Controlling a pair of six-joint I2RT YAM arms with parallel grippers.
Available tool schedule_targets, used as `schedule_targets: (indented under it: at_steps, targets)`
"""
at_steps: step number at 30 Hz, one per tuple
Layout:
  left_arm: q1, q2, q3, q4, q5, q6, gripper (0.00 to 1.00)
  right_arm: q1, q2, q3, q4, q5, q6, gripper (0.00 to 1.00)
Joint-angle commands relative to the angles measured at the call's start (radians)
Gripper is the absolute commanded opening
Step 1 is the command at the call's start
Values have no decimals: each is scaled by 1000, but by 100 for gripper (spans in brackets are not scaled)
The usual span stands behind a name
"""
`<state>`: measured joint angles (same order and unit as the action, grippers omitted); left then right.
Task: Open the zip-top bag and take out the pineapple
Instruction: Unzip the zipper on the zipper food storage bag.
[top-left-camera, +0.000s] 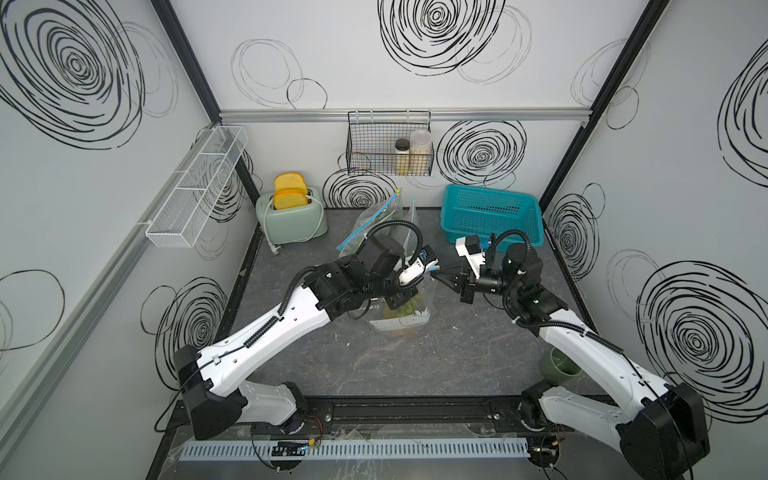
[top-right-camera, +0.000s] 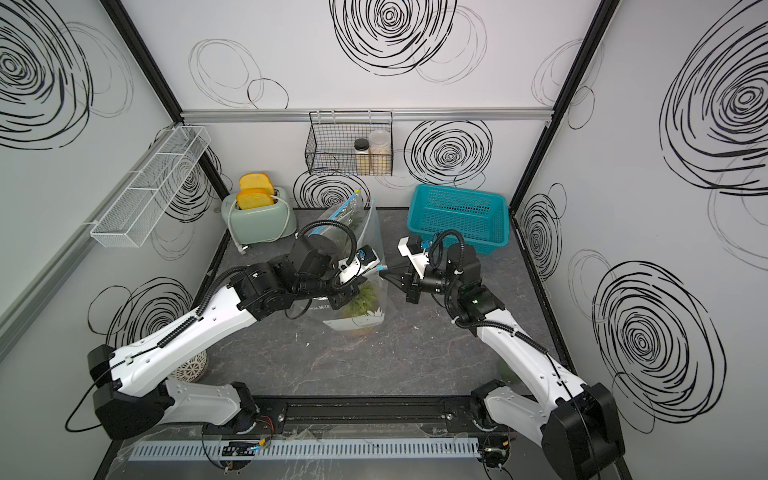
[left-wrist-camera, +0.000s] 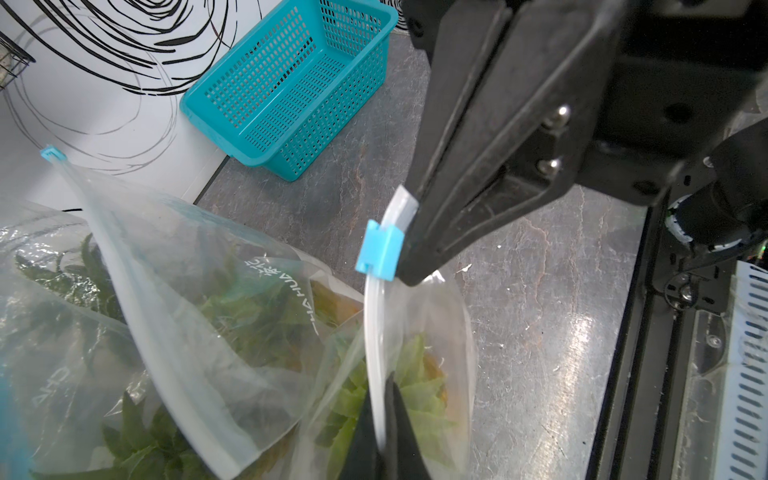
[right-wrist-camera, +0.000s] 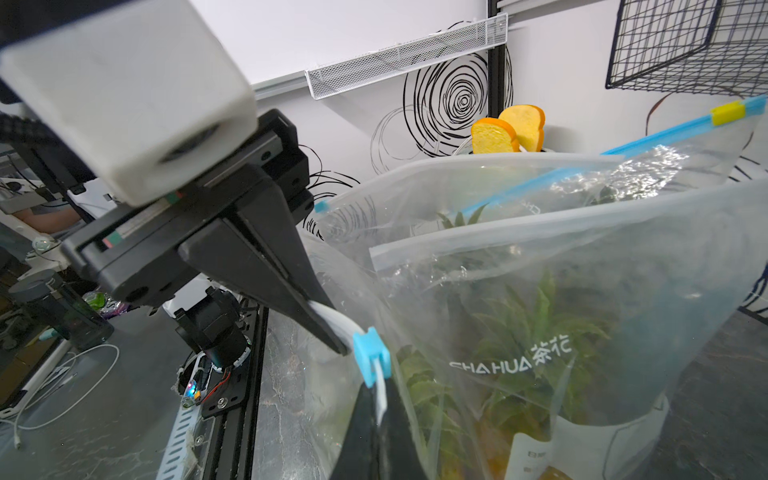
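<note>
A clear zip-top bag (right-wrist-camera: 602, 270) stands mid-table, also seen from above (top-left-camera: 415, 324). The pineapple (right-wrist-camera: 532, 332) sits inside it with green leaves up, and it also shows in the left wrist view (left-wrist-camera: 415, 390). A blue slider (left-wrist-camera: 380, 253) rides the bag's white zip strip. My left gripper (left-wrist-camera: 381, 415) is shut on the strip on the bag side of the slider. Right beside the slider, my right gripper (right-wrist-camera: 379, 419) is shut on the strip's short end; in a top view it (top-left-camera: 434, 275) points left at the bag's corner.
A second bag (top-left-camera: 374, 224) with a blue strip and yellow slider leans behind the first. A teal basket (top-left-camera: 490, 216) stands back right and a toaster (top-left-camera: 291, 216) with bread back left. A wire basket (top-left-camera: 388, 145) hangs on the wall. A green cup (top-left-camera: 559, 365) sits under the right arm.
</note>
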<state>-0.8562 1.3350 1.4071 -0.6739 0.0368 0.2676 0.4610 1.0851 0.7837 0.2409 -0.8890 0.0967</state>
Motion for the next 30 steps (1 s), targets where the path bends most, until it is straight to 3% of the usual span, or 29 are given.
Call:
schedule_targets:
  at_steps: [1,5,8,17,30]
  targets:
    - [8,-7,27,31,15,-4,19,12,-30,30,4,-6,-26,0]
    - [16,2,80,34,88,-2,38,18,-38,52,-43,-2,-52,0]
    - [20,11,114,43,167,-1,43,28,-36,62,-70,5,-75,0]
    - [41,43,142,54,260,2,41,40,-42,65,-91,25,-94,0]
    - [59,79,128,71,253,-8,39,42,-49,60,-97,28,-106,0]
